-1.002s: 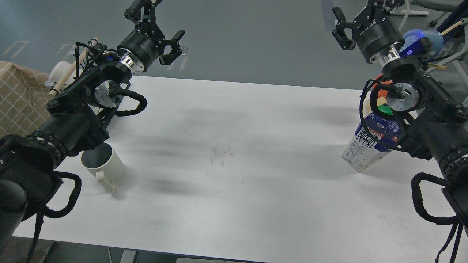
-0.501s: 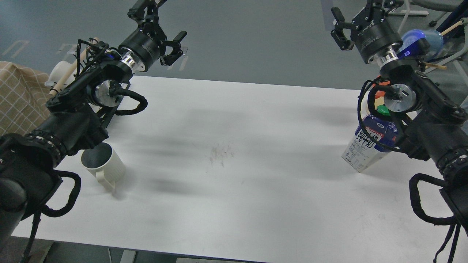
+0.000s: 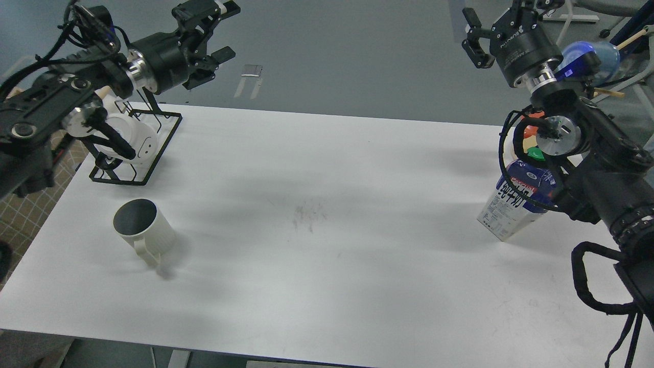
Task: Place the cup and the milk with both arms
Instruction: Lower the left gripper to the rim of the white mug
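Note:
The cream-white ribbed cup (image 3: 144,231) stands upright on the white table (image 3: 327,230) at the front left, its dark inside showing and its handle pointing to the front. The milk (image 3: 512,203), a blue and white carton with a green cap (image 3: 535,153), stands at the right edge, partly hidden behind my right arm. My left gripper (image 3: 225,30) is open and empty, high beyond the table's far left edge, well away from the cup. My right gripper (image 3: 503,15) is open and empty, raised beyond the far right corner, above and behind the milk.
A black wire rack (image 3: 153,153) with a white object in it stands at the far left corner, behind the cup. Coloured items (image 3: 530,132) sit behind the milk. A light blue cup (image 3: 595,53) lies off the table at the right. A checked cloth (image 3: 20,214) lies at the left.
My left arm has swung left and back, uncovering the cup and the wire rack. My right arm has barely moved. The cup and the milk have stayed in place.

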You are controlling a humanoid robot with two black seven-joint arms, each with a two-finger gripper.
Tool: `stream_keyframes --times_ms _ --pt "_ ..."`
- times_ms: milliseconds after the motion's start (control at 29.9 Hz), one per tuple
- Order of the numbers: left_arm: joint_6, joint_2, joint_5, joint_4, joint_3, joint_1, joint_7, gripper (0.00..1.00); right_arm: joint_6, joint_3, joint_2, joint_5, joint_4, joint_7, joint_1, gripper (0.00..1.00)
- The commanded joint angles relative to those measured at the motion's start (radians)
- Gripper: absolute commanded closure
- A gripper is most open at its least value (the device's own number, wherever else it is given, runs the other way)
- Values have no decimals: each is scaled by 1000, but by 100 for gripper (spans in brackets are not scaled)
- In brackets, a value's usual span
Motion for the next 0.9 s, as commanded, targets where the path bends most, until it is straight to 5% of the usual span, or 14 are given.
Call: stream_keyframes --times_ms 0,134,334,401,868 --pt "1 180 232 -183 27 12 -12 1 0 1 0 0 3 0 -3 0" --pt "1 328 402 -300 50 61 -36 1 0 1 -1 0 3 0 -3 0" --pt "1 476 667 -363 53 176 -161 1 0 -5 -9 -2 23 0 -12 0" --pt "1 545 827 -387 54 240 -240 1 0 -5 -6 -2 28 0 -13 0" --pt "1 520 900 -349 96 374 -240 1 0 -5 -3 -2 54 0 -26 0"
